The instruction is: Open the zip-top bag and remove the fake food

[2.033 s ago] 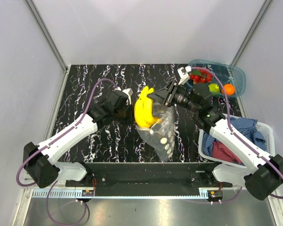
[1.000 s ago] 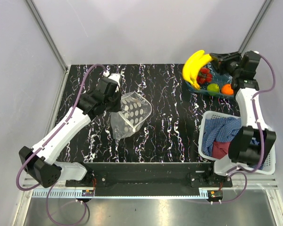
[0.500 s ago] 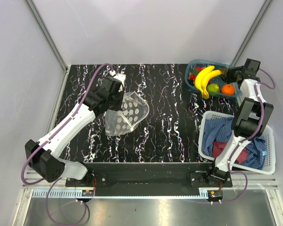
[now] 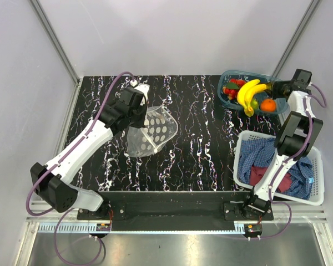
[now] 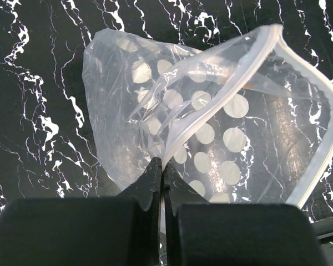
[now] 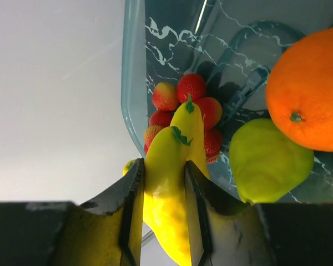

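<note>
— Yellow fruit at far right: who has it?

— The right gripper (image 6: pixel 164 191) is clamped on the banana (image 6: pixel 167 155), one finger on each side of the bunch. It holds the fruit over the teal tray (image 4: pixel 250 72) at the table's far right corner. Whether the banana touches the tray, I cannot tell.

— And the other food?

— In that tray. Red berries (image 6: pixel 193 88) lie under the banana's tips. A green fruit (image 6: pixel 269 160) sits next to them, with an orange (image 6: pixel 308 88) just beside it.

— Where is the bag?

— Well apart, left of centre over the black marbled table (image 4: pixel 211 149). The left gripper (image 5: pixel 159 169) has its fingers pinched tight on the bag (image 5: pixel 211 127) at the zip strip. The mouth gapes wide, and pale dots show through the clear film.

— Anything else in frame?

— A white basket (image 4: pixel 319 183) at near right, holding blue and red cloths (image 4: pixel 255 155).
</note>
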You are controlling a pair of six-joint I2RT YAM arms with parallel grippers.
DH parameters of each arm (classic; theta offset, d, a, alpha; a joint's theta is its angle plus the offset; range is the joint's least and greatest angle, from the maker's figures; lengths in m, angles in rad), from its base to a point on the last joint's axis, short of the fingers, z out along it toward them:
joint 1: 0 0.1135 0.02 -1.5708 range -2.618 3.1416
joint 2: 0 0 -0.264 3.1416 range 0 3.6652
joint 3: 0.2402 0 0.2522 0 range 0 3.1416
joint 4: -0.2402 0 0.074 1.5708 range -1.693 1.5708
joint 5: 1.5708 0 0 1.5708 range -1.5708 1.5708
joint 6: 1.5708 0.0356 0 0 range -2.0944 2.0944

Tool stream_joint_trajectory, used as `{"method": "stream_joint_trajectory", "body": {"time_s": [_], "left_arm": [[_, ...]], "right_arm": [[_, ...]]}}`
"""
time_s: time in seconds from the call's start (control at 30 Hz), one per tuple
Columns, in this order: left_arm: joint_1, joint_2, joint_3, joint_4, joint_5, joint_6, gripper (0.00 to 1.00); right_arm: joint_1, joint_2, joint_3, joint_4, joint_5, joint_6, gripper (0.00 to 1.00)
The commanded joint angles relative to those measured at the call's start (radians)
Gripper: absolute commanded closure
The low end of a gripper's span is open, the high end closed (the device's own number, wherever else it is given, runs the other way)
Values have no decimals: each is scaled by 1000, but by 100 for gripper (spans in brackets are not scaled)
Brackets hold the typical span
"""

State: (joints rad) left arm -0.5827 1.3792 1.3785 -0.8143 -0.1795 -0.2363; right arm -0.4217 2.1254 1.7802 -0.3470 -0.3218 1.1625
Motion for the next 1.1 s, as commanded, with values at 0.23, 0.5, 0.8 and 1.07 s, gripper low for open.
{"method": "stream_joint_trajectory", "body": {"time_s": [0.23, 0.5, 0.8, 1.07], "left_arm": [[7, 21, 79, 15, 32, -24, 100], [14, 24, 79, 7, 23, -32, 100], [18, 38, 103, 4, 44, -43, 100], [18, 46, 103, 0, 34, -69, 100]], "right_arm": [[-6, 16, 53, 6, 142, 314, 100], [-3, -15, 84, -29, 214, 361, 98], [8, 103, 159, -30, 282, 382, 63], [14, 94, 294, -206, 244, 143, 13]]}}
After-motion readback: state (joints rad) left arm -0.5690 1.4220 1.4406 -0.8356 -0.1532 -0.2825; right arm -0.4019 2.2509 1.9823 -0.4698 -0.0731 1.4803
